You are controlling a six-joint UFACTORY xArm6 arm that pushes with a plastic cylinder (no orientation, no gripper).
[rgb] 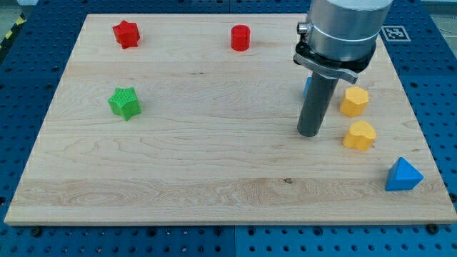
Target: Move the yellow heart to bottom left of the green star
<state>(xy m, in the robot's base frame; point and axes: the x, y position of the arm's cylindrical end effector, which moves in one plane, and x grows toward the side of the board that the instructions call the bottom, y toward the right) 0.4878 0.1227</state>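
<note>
The yellow heart (359, 135) lies on the wooden board at the view's right. The green star (125, 103) lies far off at the view's left. My tip (309, 133) rests on the board just left of the yellow heart, a small gap apart from it. A yellow hexagon (353, 101) lies just above the heart, right of my rod.
A blue triangle (403, 175) lies at the lower right near the board's edge. A red star (126, 33) and a red cylinder (240, 38) lie along the top. A blue block (307, 87) is mostly hidden behind my rod.
</note>
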